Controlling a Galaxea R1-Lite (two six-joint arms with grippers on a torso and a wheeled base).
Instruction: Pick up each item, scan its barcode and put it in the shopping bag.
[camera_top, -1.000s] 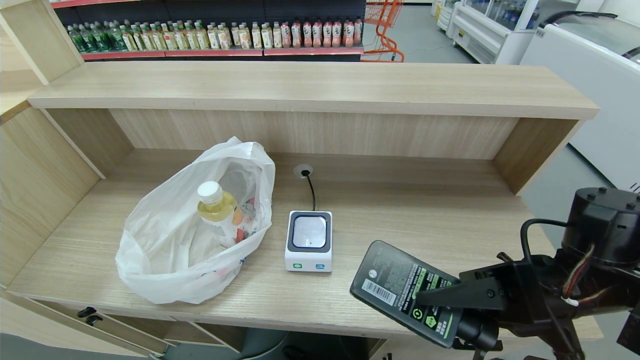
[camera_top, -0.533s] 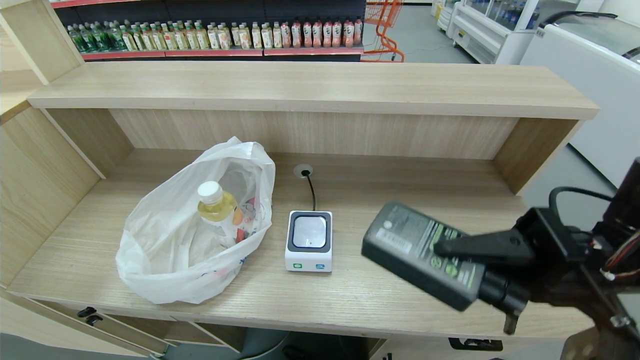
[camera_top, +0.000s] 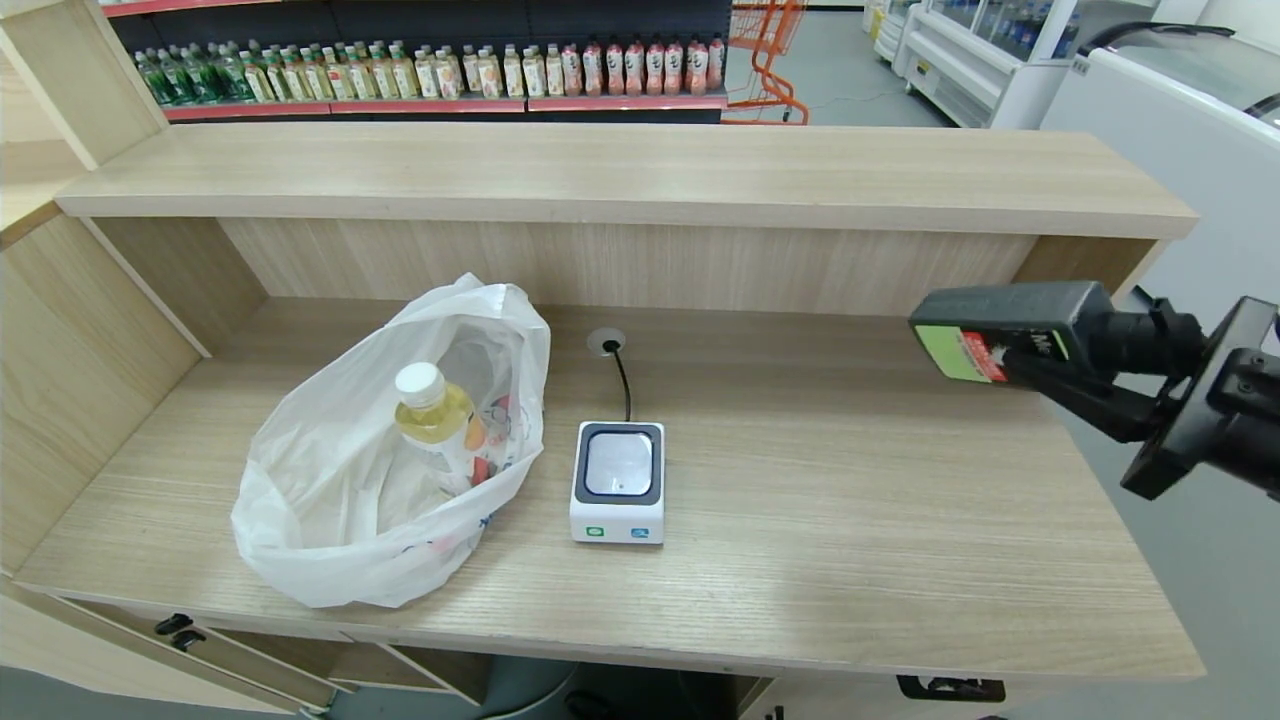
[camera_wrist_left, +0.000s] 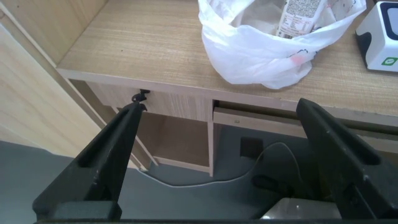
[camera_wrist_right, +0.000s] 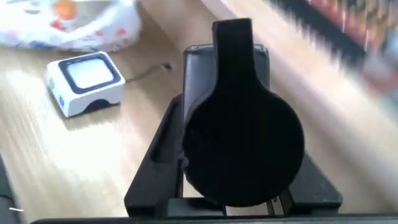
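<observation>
Head view: right gripper (camera_top: 1045, 362) clamped on dark flat bottle (camera_top: 1000, 318) above counter's (camera_top: 850, 520) far right, well apart from shopping bag (camera_top: 330, 530) (drink bottle (camera_top: 432, 412) inside). Left wrist view: left gripper (camera_wrist_left: 217, 165) spread wide below counter front. Right wrist view: clamp on bottle confirmed.

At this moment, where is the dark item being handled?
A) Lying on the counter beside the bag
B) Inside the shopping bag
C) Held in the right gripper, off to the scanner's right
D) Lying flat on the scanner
C: the right gripper is shut on the dark item at the counter's right end, well apart from the scanner and the shopping bag.
</observation>
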